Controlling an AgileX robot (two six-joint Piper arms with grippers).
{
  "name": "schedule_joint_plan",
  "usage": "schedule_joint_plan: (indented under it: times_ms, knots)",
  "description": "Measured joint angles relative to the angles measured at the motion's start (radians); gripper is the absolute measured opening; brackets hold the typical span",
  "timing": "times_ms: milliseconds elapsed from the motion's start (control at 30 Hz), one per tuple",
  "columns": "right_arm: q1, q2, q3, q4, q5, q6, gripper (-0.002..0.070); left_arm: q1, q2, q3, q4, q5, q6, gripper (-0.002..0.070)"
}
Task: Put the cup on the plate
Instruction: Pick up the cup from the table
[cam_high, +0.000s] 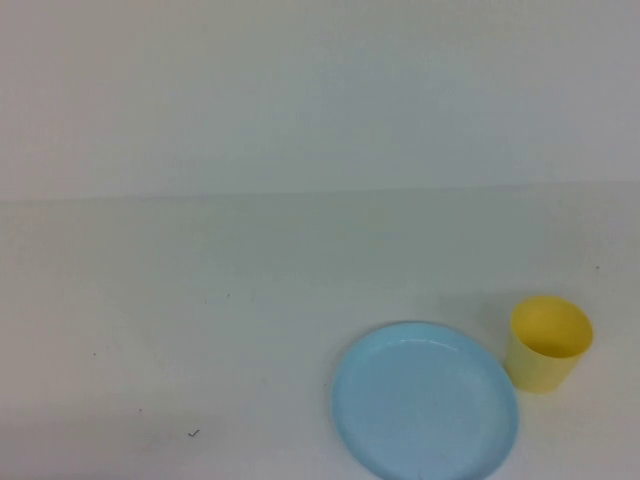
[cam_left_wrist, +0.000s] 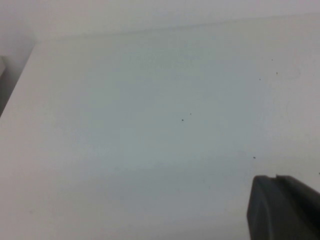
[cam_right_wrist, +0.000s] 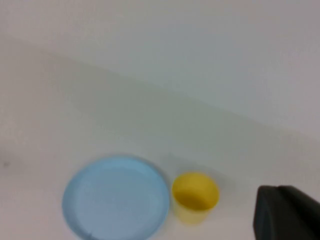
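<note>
Cup (cam_high: 548, 343) upright on white table (cam_high: 200, 330), just right of plate (cam_high: 425, 402), not on it, my right gripper (cam_right_wrist: 287, 212) closed, empty, well short of cup, my left gripper (cam_left_wrist: 282, 207) closed, empty, over bare table

The cup (cam_high: 549, 343) is plain yellow all over, a slightly deeper yellow inside its mouth, with no print or pattern. The plate (cam_high: 425, 401) is a flat light blue, uniform from centre to rim, also unpatterned. The table (cam_high: 200, 330) is white with a faint grey-green cast, marked only by a few tiny dark specks. The wall (cam_high: 300, 90) behind it is plain white. In each wrist view, the visible part of the left gripper (cam_left_wrist: 285, 209) and of the right gripper (cam_right_wrist: 286, 214) is matte black.
</note>
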Motion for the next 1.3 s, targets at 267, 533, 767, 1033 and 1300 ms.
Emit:
schedule_joint_plan:
  times_ms: [267,533,767,1033,1300]
  knots:
    - [0.064,0.391,-0.054,-0.006,0.092,-0.02,0.0001,0.0,0.0,0.0,0.002,0.0,0.0,0.0]
    - [0.194,0.728,-0.054,-0.098,0.051,0.064,0.0002,0.0,0.0,0.0,0.002,0.0,-0.001,0.0]
    - [0.216,0.931,-0.054,-0.108,0.004,0.067,0.0188,0.0,0.0,0.0,0.002,0.0,-0.001,0.0]
    - [0.216,1.062,-0.054,-0.198,-0.086,0.138,0.039,0.0,0.0,0.0,0.002,0.0,-0.001,0.0]
    - [0.216,1.145,-0.054,-0.226,-0.177,0.141,0.0399,0.0,0.0,0.0,0.002,0.0,-0.001,0.0]
